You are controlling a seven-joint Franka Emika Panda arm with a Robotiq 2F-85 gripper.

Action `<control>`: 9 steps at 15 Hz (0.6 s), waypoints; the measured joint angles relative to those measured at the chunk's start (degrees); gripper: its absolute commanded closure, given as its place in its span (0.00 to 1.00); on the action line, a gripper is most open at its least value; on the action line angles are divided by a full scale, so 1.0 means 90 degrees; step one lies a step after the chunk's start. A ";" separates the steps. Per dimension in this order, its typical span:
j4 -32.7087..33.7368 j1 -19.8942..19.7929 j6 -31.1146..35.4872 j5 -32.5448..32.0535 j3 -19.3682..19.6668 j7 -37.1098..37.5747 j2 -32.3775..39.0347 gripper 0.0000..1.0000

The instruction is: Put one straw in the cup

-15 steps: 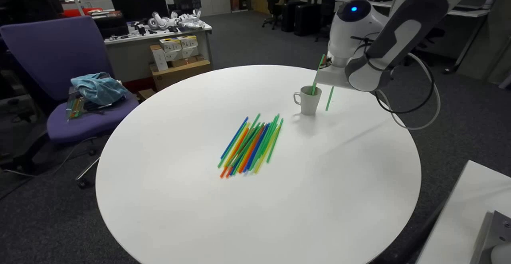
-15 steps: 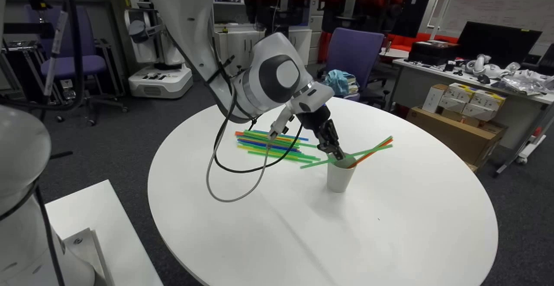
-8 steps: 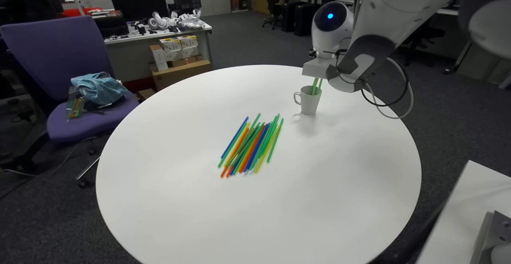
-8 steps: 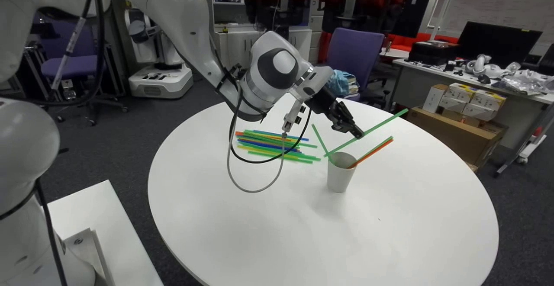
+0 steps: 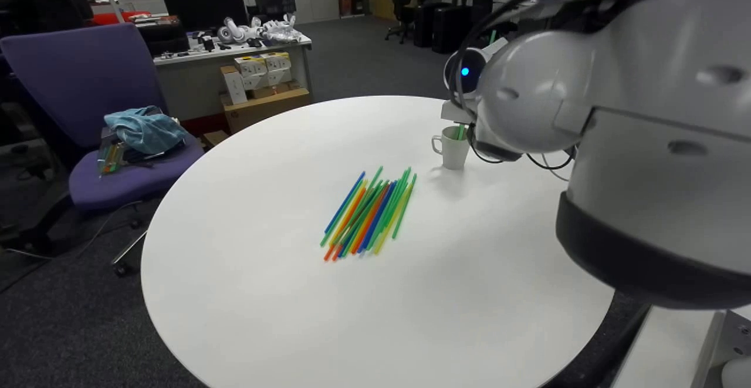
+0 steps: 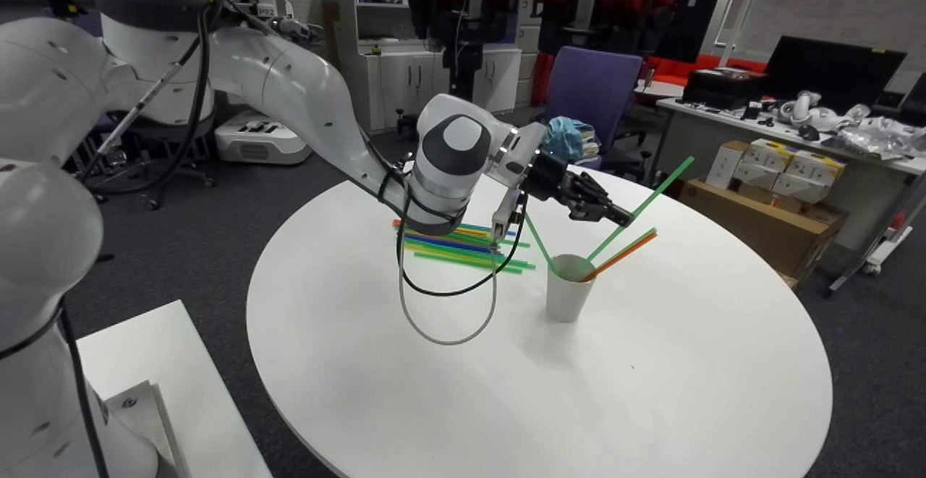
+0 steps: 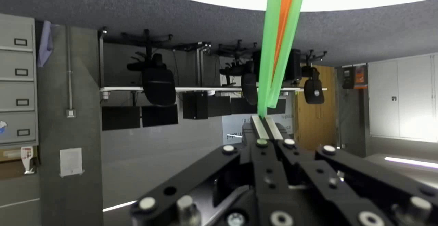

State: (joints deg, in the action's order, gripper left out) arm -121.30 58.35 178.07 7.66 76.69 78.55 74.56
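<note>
A black gripper [image 6: 627,219] pinches a thin green plastic straw [image 6: 664,186] at one o'clock from the white handled cup [image 6: 566,301] — sideways drag could topple it.

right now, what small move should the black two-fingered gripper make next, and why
I'd probably lower the gripper slightly before any release: it is shut on a long, thin green plastic straw that slants down to the mouth of the tapered white cup, but whether the straw's lower end is inside, I can't tell.
</note>
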 measured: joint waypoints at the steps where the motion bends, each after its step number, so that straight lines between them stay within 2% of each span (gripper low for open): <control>1: 0.0024 0.0043 0.0000 0.0200 0.0063 0.0005 0.0329 1.00; 4: 0.0066 0.0163 -0.0002 0.0739 0.0211 0.0016 0.1237 1.00; 7: -0.0003 0.0224 -0.0005 -0.0576 0.0611 0.1067 0.1318 1.00; 9: 0.0017 0.0230 -0.0019 -0.1173 0.0826 0.1622 0.1222 1.00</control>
State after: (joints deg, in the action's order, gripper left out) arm -121.14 60.42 177.89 -2.90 84.13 93.14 85.56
